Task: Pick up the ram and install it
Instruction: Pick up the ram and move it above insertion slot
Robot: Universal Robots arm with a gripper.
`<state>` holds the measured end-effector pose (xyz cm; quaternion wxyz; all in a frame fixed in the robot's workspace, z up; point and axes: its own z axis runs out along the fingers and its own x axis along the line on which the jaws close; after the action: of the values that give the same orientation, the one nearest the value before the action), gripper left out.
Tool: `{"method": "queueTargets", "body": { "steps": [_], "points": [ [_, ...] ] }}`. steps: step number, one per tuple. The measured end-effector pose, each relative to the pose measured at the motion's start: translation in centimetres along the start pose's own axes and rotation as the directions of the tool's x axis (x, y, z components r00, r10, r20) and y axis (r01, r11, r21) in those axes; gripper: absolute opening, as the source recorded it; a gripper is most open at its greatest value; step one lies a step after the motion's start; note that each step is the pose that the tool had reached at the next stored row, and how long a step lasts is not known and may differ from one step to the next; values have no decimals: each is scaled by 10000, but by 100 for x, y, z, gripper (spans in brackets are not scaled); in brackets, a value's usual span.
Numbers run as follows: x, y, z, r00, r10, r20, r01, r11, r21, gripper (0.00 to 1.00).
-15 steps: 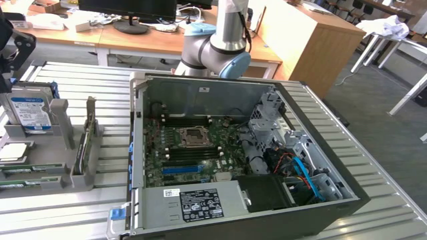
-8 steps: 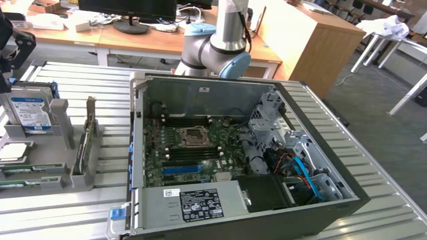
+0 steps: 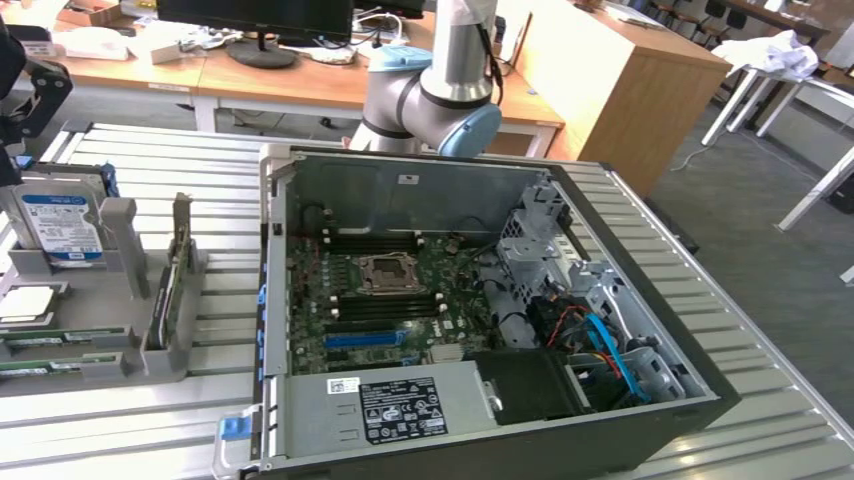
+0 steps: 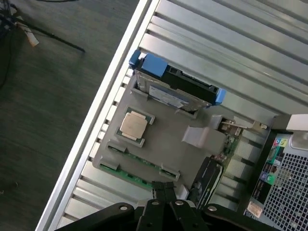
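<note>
A slatted metal tabletop [image 3: 160, 160] is seen, and an open computer case [image 3: 276, 300] is laid on it. The robot arm [image 3: 447, 95] is seen behind the case. Inside the case a green board [image 3: 340, 300] is seen, with a long blue slot strip [image 3: 363, 339] on it and blue and orange wires [image 3: 601, 335] toward the exterior view's right. A grey box with a white and black label [image 3: 400, 405] is set at the near end of the case. A grey holder [image 4: 163, 130] is placed on the tabletop at the exterior view's left, just beside the case. The ram [image 4: 132, 175] is laid flat along one edge of this holder, as a thin green stick held between two grey clips. A square silver chip [image 4: 134, 125] is set in a pocket near the ram. A hard drive [image 4: 178, 84] with blue ends is stood upright at the far side of the holder, well apart from the ram. A dark card [image 4: 207, 175] is stood on its edge in the holder, between the ram and the case. In the wrist view the gripper [image 4: 165, 190] is seen with its black fingers pressed together, and nothing is held in them. Its tips are held well above one end of the ram, near the dark card; the ram is not touched. Wooden desks [image 3: 267, 80] and a monitor [image 3: 260, 15] are seen behind the tabletop.
</note>
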<state>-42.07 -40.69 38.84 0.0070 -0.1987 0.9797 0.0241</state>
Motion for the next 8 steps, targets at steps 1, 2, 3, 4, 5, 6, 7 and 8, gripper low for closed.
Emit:
{"method": "queueTargets", "body": {
  "steps": [1, 2, 3, 4, 5, 6, 7, 8],
  "points": [
    [0, 0, 0, 9999, -119, -5, 119, 9999, -3, 11],
    [0, 0, 0, 9997, -242, -11, 242, 9997, -6, 11],
    [0, 0, 0, 9993, -367, -16, 367, 9993, -9, 11],
    [0, 0, 0, 9987, -502, -22, 502, 9987, -12, 11],
    [0, 0, 0, 9980, -626, -28, 626, 9980, -15, 11],
    [0, 0, 0, 9972, -748, -33, 748, 9972, -19, 11],
    [0, 0, 0, 9962, -872, -38, 872, 9962, -22, 11],
    [0, 0, 0, 9950, -998, -43, 998, 9950, -26, 11]
  ]
}}
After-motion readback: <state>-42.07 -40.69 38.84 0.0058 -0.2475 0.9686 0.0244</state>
